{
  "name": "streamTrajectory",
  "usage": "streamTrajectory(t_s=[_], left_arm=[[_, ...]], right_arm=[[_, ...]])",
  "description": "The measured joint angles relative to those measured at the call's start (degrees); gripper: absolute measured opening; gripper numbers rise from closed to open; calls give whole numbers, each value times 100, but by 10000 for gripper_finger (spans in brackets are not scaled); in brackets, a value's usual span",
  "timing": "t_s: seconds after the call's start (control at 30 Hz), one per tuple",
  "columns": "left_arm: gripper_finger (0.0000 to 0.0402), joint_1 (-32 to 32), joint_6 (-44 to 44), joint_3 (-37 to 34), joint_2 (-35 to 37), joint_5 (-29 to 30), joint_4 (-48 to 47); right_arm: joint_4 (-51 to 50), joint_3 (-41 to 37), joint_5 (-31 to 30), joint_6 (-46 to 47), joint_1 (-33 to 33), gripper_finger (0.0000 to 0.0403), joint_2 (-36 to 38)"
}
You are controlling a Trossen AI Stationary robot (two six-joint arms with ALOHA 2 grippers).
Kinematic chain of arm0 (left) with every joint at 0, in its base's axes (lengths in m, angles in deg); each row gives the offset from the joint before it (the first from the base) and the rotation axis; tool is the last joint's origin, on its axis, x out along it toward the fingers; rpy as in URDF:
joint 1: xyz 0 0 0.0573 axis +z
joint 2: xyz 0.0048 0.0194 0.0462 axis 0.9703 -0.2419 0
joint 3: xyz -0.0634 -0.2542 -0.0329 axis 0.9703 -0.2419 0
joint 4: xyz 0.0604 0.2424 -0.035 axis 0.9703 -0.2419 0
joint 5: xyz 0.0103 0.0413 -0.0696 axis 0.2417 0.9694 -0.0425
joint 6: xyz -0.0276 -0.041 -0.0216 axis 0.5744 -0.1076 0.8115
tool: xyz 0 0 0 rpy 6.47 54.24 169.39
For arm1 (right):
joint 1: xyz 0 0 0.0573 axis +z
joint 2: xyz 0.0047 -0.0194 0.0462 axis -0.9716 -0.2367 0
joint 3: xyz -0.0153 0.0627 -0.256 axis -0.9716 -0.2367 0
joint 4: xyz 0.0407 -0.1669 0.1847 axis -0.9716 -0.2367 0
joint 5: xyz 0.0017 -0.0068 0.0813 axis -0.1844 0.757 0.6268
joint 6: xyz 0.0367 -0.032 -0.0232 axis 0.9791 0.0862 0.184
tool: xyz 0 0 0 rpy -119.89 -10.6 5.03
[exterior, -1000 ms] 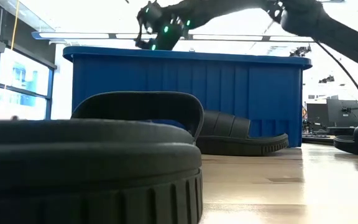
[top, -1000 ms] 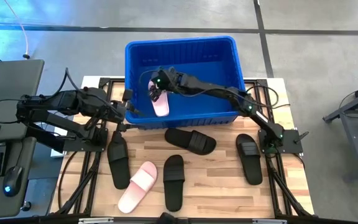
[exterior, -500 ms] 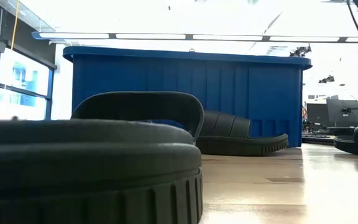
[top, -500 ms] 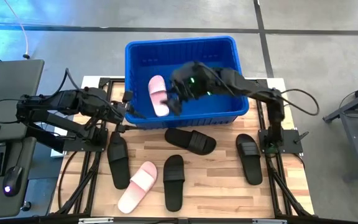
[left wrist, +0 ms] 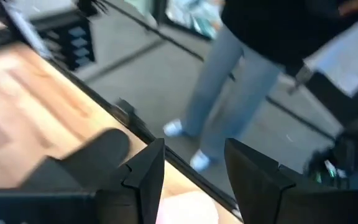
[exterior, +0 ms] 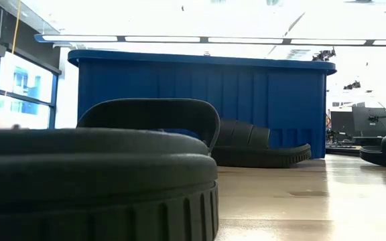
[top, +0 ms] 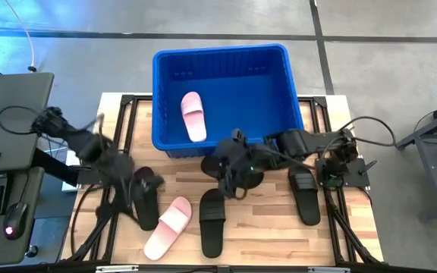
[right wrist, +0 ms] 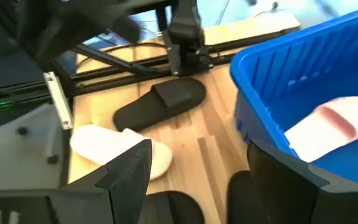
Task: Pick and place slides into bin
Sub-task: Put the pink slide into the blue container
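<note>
The blue bin (top: 218, 98) stands at the table's far middle, and one pale pink slide (top: 193, 116) lies flat on its floor. On the table lie a second pink slide (top: 168, 226) and four black slides (top: 144, 199) (top: 212, 221) (top: 243, 173) (top: 304, 193). My right gripper (top: 230, 176) is open and empty above the black slide in front of the bin; its wrist view (right wrist: 197, 162) shows the bin's corner (right wrist: 291, 68) and the pink slide on the table (right wrist: 120, 149). My left gripper (top: 144, 182) is open and empty (left wrist: 194, 155) over the leftmost black slide.
A keyboard, mouse and dark desk (top: 6, 114) stand left of the table. A person in jeans (left wrist: 229, 81) stands beyond the table's edge in the left wrist view. In the low view a black slide (exterior: 99, 174) fills the foreground. Bare wood lies at the near right (top: 271, 227).
My right gripper has let go of the pink slide, which now lies flat in the bin. It has drawn out of the bin toward the near edge, over the black slide in front of it. My left gripper has swung from the bin's left front corner toward the near edge.
</note>
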Motion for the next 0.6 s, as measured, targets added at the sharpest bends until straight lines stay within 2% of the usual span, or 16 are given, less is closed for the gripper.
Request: streamTrajectory(t_s=[0.1, 0.27, 0.43, 0.6], left_arm=[[156, -639, -6, -2, -397, 486, -11], [156, -1273, -9, -2, -1107, 1773, -423], [156, -1516, 110, -7, -1824, 2732, -963], [156, -1563, 373, -7, -2511, 3529, -906]], right_arm=[[-65, 0, -346, -13, 173, 254, 0], [-137, 0, -358, -25, 305, 254, 0], [-211, 0, -335, 103, 329, 254, 0], [-497, 0, -333, 339, 327, 254, 0]])
